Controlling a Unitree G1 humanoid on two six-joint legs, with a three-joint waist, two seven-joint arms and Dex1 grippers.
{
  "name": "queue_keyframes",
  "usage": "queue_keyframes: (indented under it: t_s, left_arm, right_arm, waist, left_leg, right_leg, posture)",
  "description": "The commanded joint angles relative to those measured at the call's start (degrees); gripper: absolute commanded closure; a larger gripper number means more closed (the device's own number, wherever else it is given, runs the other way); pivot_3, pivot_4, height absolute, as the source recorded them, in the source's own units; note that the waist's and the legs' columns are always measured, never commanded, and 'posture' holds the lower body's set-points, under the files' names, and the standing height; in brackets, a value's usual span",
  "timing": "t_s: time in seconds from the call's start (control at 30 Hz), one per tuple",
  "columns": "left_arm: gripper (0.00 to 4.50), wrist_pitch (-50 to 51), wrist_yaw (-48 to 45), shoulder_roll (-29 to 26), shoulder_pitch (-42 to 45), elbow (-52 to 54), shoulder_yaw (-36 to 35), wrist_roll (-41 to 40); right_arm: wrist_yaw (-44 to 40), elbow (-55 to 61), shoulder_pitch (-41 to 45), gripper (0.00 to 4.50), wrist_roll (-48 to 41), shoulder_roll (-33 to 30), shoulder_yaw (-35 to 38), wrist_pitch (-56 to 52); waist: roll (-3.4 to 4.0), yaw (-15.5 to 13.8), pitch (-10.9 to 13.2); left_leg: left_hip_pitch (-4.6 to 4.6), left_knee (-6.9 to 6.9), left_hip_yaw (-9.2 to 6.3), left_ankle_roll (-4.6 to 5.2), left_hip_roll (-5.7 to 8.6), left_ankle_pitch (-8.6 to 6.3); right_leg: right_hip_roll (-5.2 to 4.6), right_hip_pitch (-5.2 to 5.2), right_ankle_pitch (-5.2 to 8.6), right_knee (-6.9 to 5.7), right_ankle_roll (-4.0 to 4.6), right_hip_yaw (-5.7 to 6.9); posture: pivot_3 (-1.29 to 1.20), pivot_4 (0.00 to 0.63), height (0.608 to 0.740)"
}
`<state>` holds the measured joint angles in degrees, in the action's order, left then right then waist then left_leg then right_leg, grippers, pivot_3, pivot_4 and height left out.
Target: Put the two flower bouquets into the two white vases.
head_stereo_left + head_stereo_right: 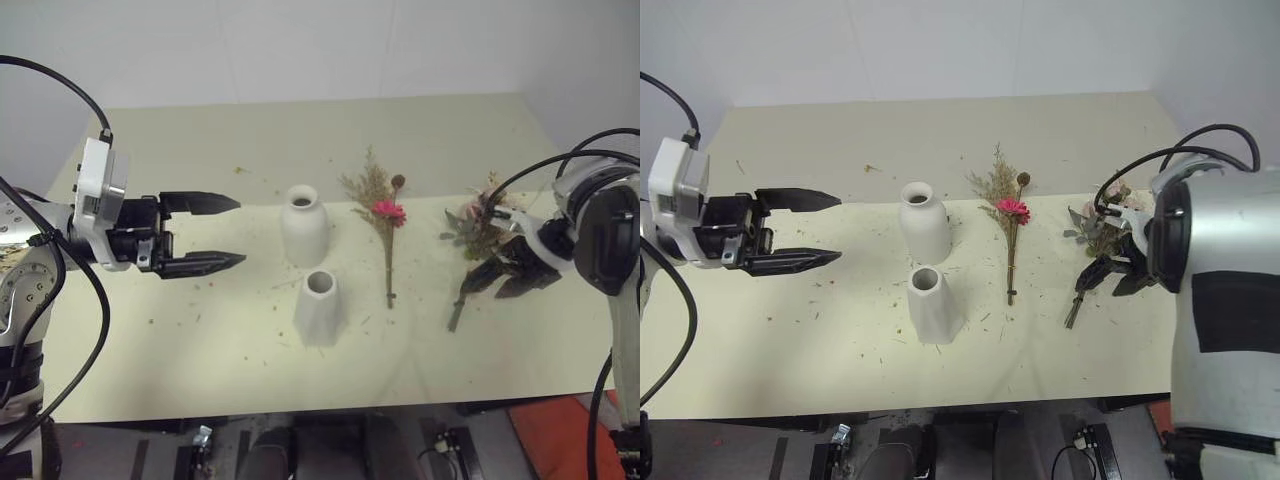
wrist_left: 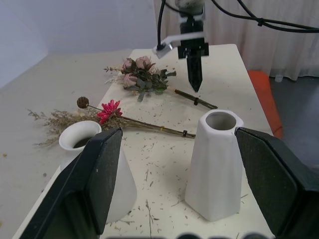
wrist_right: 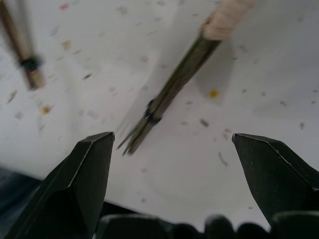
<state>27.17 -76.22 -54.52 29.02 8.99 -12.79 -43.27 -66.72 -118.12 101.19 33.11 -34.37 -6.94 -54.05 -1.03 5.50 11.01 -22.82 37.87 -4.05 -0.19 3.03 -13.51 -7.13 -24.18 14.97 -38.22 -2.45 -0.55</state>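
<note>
Both bouquets lie flat on the bench, neither yet in a vase. The rose bouquet [image 1: 478,232] rests near the right edge, its stems pointing toward the near edge, so they offer an easy grip. Our right claw [image 1: 508,283] hangs over those stems, fingers spread wide and empty, likely ready to close on them. The daisy bouquet [image 1: 383,213] lies mid-bench, beside the bottle vase [image 1: 304,225] and the faceted vase [image 1: 320,308], both upright. Our left claw [image 1: 228,233] hovers toward the left edge, partly open, holding nothing.

Black claws [image 1: 205,235], white wrists, black cables
</note>
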Motion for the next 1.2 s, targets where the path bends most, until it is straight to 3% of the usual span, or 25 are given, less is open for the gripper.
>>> queue_keyframes:
  t_s: [0.03,0.33,0.43,0.73,0.83,1.03,1.2]
  left_arm:
    - [0.60,-1.09,-0.62,-0.08,1.36,-0.16,-0.73,0.22]
    - [0.60,-1.27,-0.61,-0.15,1.13,-0.08,-1.24,0.43]
    - [0.60,-1.38,-0.46,-0.11,1.01,-0.01,-1.27,0.47]
    - [0.60,-1.36,0.23,-0.15,0.21,0.84,-1.78,0.25]
    - [0.60,-1.28,0.42,-0.28,-0.08,1.16,-2.03,0.04]
    - [0.60,-1.26,0.71,-0.31,-0.30,1.37,-2.25,-0.07]
    - [0.60,0.05,3.28,-0.05,0.19,1.77,-2.30,-0.01]
  right_arm:
    - [8.34,-1.88,1.70,0.04,-6.86,-0.57,1.19,-1.27]
    - [22.11,-0.30,2.08,0.04,-16.65,0.41,3.04,0.81]
    - [24.77,0.34,1.72,0.55,-18.71,1.25,4.14,2.51]
    - [30.70,1.40,-0.93,3.54,-21.67,2.67,5.10,8.22]
    - [34.02,3.18,-2.60,4.33,-23.37,2.27,5.08,9.94]
    - [42.18,7.08,-4.72,4.40,-28.60,0.94,6.89,18.38]
    - [44.63,4.62,-2.91,4.40,-33.52,-0.72,11.20,34.86]
  waist:
    - [0.00,0.00,0.00]
    - [0.00,0.02,0.00]
    - [0.00,0.07,0.00]
    - [-0.02,0.05,-0.02]
    - [-0.08,0.05,-0.07]
    - [-0.36,0.04,-0.29]
    - [-0.36,0.10,-0.29]
  left_leg:
    - [0.01,0.00,0.00,0.00,0.00,0.00]
    - [0.01,0.00,0.01,0.03,-0.01,-0.01]
    - [0.02,0.00,0.03,0.04,0.00,-0.01]
    - [0.00,0.00,0.02,0.04,-0.02,0.00]
    - [0.02,0.01,0.02,0.06,-0.01,0.00]
    - [0.09,0.07,0.01,0.15,0.00,-0.02]
    - [0.07,0.06,0.02,0.18,0.00,-0.01]
  right_leg:
    - [0.00,0.00,0.00,0.00,0.00,-0.01]
    - [0.02,0.01,0.00,0.00,-0.01,0.00]
    - [0.03,0.02,0.00,0.00,-0.01,-0.01]
    - [0.05,0.03,-0.02,-0.31,-0.03,-0.01]
    - [0.05,0.06,-0.02,-0.30,-0.03,-0.01]
    - [0.05,0.16,-0.05,-0.24,-0.08,-0.05]
    - [0.05,0.07,-0.05,-0.20,-0.08,-0.08]
  posture:
    - [0.00,0.150,0.740]
    - [0.00,0.150,0.740]
    - [0.00,0.150,0.740]
    - [0.00,0.150,0.740]
    - [0.00,0.150,0.740]
    - [0.00,0.150,0.740]
    - [0.00,0.150,0.740]
